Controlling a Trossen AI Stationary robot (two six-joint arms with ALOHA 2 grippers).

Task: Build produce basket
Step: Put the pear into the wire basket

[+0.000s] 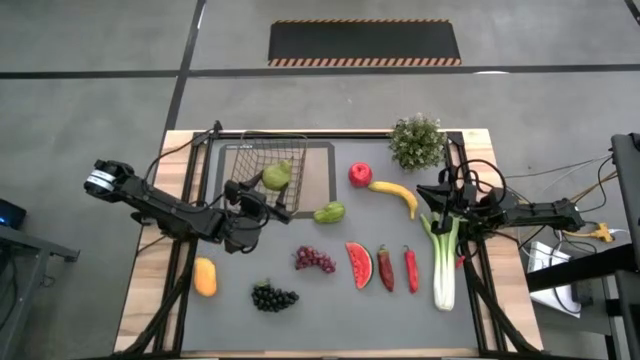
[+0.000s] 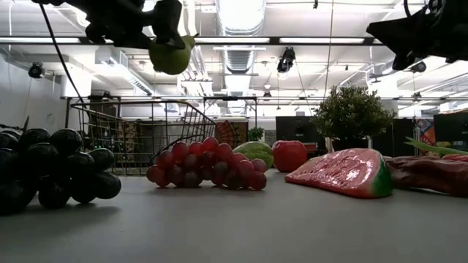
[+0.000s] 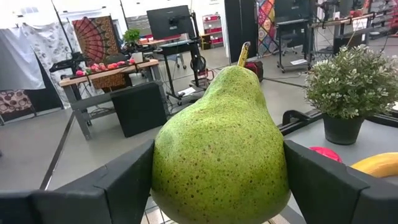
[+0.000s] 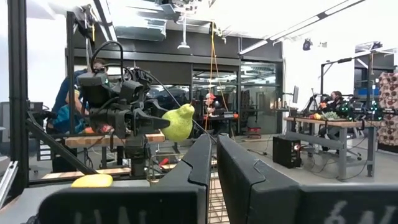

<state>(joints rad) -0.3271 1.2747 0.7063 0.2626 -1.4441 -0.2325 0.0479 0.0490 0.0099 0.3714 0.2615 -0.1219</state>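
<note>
High view shows the left gripper (image 1: 268, 196) clamped on a green pear (image 1: 277, 176), held up in the air over the near edge of the wire basket (image 1: 250, 160), which stands upright on the tan mat (image 1: 320, 168) just beyond the gripper; in the left wrist view the pear (image 3: 221, 152) stands stem-up between the two dark fingers (image 3: 118, 186), pressed by both. Beside that gripper, toward the table's middle, a lobed green vegetable (image 1: 329, 212) lies on the mat's edge, and nearer the front lie the red grapes (image 1: 314, 260), the dark grapes (image 1: 273, 296) and the orange fruit (image 1: 205, 277). Farther from it are the red apple (image 1: 359, 175), banana (image 1: 396, 195), watermelon slice (image 1: 359, 264) and two red chilies (image 1: 397, 268). Over at the table's other side the right gripper (image 1: 440, 197) hangs with its fingers pressed together on nothing, above the leek (image 1: 443, 262) and near the potted plant (image 1: 417, 142)
</note>
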